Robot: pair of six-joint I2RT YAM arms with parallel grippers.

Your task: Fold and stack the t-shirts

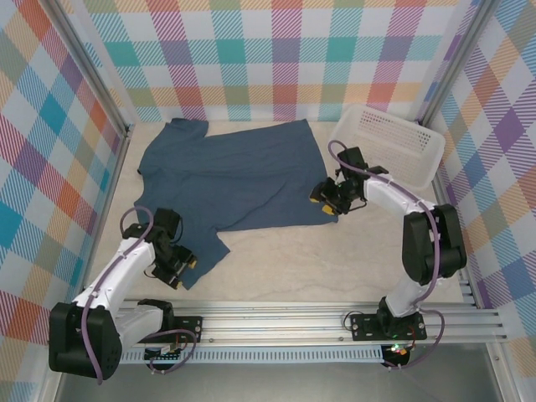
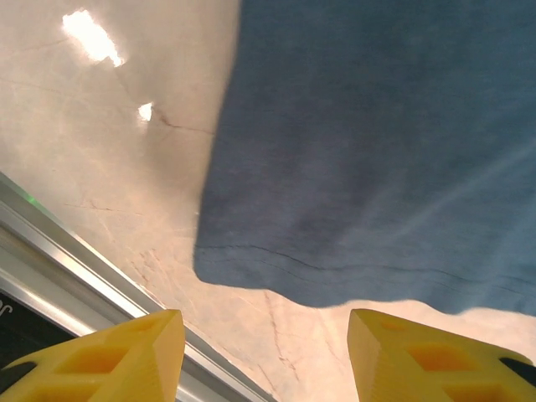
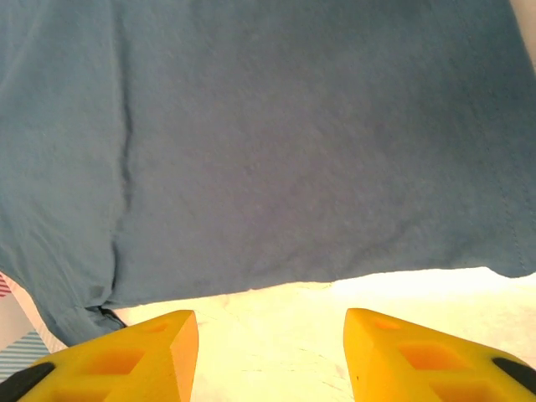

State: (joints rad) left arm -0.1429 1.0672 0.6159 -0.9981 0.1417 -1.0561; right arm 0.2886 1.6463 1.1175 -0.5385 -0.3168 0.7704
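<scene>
your left gripper [image 2: 265,335] and right gripper [image 3: 270,322] hover parted, empty, at the limp slate-blue cotton t-shirt [image 1: 239,172]; pinch its near corners.

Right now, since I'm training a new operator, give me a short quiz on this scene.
1. True or false: the shirt is already folded.
2. Where does the basket sit? A) far right corner B) far left corner C) on the shirt
3. Fill in: the left tool and the right tool are both ____, holding nothing.
Key: 1 false; 2 A; 3 open.
</scene>
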